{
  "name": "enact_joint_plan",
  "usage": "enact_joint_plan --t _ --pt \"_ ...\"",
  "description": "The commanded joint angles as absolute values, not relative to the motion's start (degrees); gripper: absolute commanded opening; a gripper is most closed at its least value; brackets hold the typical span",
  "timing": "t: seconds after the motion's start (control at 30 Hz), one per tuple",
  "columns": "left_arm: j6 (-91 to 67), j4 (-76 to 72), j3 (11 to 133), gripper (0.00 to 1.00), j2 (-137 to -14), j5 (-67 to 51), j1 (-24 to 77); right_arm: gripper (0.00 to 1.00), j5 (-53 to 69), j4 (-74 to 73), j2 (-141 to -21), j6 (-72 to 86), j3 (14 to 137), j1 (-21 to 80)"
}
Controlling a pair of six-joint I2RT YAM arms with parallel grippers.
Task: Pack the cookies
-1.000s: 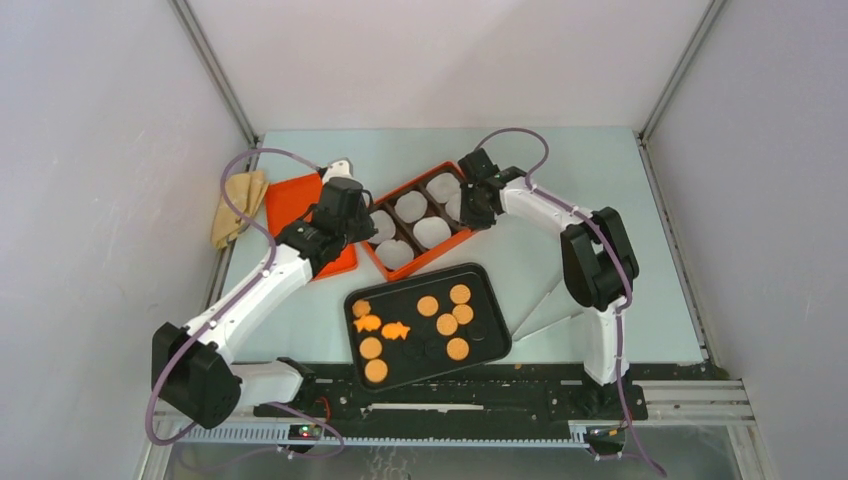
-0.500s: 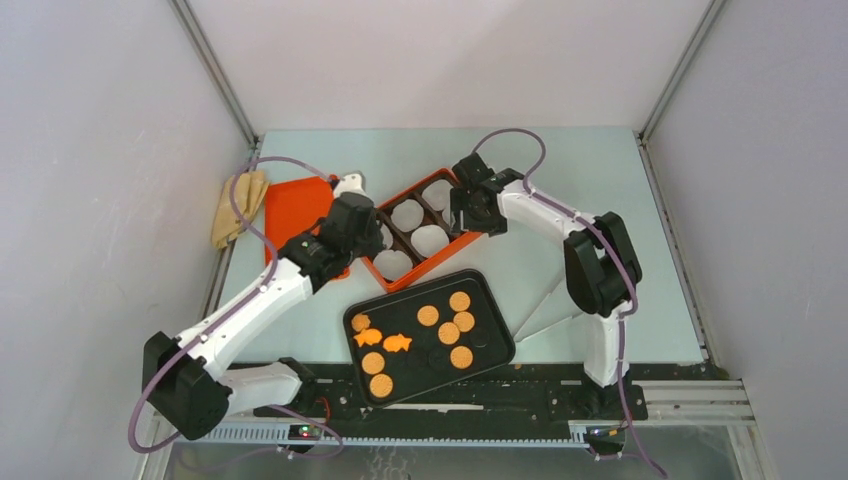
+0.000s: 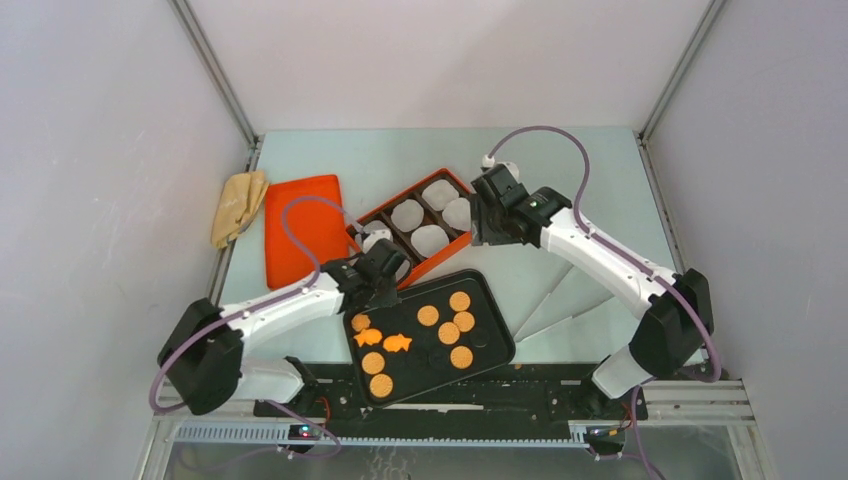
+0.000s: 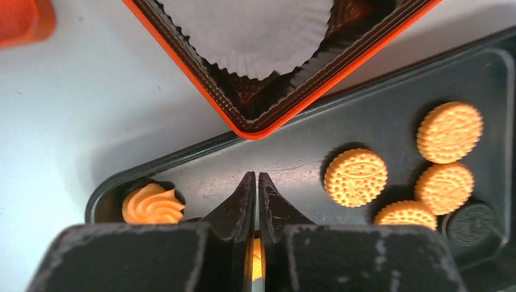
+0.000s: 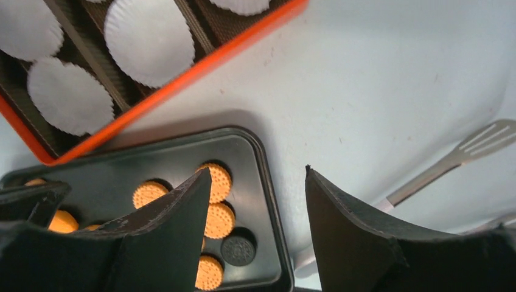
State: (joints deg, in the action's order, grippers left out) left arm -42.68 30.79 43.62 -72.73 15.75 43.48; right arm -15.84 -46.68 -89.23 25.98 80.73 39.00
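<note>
The cookies lie on a black tray near the arms: round orange ones, two fish shapes, an orange swirl and dark rounds. My left gripper hovers over the tray's far left corner, its fingers shut together. Only a sliver of orange shows through the slit, and it is not held. My right gripper hangs open by the right end of the orange box, nothing between its fingers.
The orange box holds white paper liners in dark compartments. Its orange lid lies to the left, with a tan cloth beyond. Metal utensils lie on the table right of the tray.
My left arm swung from beside the orange box toward the near side, over the tray's corner, and its jaws closed. My right arm drew back to the right of the box with its jaws wider.
</note>
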Motion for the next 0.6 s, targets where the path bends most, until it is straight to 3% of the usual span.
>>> enact_joint_plan --t 0.0,0.3,0.57 --pt "-45.7 26.3 42.6 0.08 -77.1 14.2 44.5 0.67 -14.3 -47.9 -85.5 28.0 77.0 39.3" --pt "-42.5 21.6 49.2 0.07 -90.0 19.0 44.4 0.68 -16.1 -48.5 -80.9 31.4 69.9 40.8" --pt "-39.3 21.1 57.6 0.04 -100.6 16.9 41.5 0.76 -18.7 -52.9 -77.9 37.9 65.6 39.1"
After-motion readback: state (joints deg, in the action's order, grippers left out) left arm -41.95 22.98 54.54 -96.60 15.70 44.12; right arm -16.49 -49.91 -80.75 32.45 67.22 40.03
